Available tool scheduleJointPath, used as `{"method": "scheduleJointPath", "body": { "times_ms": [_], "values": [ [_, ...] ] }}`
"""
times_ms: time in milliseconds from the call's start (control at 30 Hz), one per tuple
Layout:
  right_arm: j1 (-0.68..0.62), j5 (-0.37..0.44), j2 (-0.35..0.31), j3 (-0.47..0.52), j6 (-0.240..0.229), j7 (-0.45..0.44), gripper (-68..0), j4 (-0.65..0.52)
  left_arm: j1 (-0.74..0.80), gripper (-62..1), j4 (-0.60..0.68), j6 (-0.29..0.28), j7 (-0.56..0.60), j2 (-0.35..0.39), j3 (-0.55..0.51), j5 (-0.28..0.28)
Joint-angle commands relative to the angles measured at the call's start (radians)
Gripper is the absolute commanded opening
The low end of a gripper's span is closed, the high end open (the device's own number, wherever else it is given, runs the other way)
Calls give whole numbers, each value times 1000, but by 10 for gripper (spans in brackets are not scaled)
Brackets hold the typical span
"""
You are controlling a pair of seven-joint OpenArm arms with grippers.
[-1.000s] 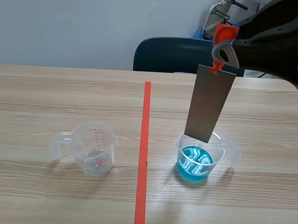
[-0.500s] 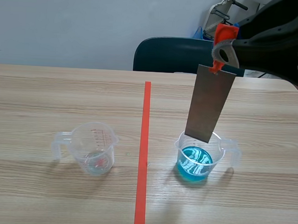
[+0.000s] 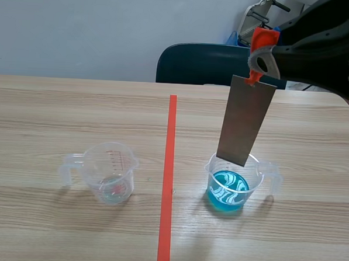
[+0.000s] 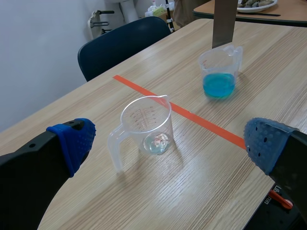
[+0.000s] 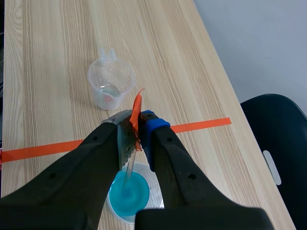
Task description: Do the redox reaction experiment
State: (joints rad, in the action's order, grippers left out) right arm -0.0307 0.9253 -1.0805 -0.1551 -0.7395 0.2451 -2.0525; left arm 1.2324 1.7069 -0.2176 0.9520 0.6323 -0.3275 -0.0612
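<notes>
My right tool (image 5: 135,128) pinched the metal strip (image 3: 245,121) by its taped top end, upright just over the cup of blue liquid (image 3: 209,173); I judged it light, stiff and slick-faced.

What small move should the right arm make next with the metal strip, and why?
Probably lower it straight down. The right gripper holds the metal strip hanging over the cup, and its lower edge seems near the rim, not yet in the blue liquid.
</notes>
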Motion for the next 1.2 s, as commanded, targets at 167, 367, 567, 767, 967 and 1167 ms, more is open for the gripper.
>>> {"method": "scheduleJointPath", "body": {
  "times_ms": [167, 367, 567, 767, 967, 1167],
  "values": [
    [14, 10, -10, 12, -6, -15, -669, -6, -17, 14, 6, -2, 15, -3, 0, -6],
    [14, 10, -10, 12, -6, -15, -669, -6, -62, 14, 6, -2, -14, -3, 0, -5],
    [14, 10, -10, 12, -6, -15, -669, -6, -89, 14, 6, -2, -55, -3, 0, -6],
    [14, 10, -10, 12, -6, -15, -669, -6, -85, 14, 6, -2, -56, -3, 0, -5],
    [14, 10, -10, 12, -6, -15, -669, -6, -85, 14, 3, -2, -59, -3, 0, -5],
    [14, 10, -10, 12, -6, -15, -669, -6, -85, 14, -17, -2, -59, -3, 0, -3]
  ]
}}
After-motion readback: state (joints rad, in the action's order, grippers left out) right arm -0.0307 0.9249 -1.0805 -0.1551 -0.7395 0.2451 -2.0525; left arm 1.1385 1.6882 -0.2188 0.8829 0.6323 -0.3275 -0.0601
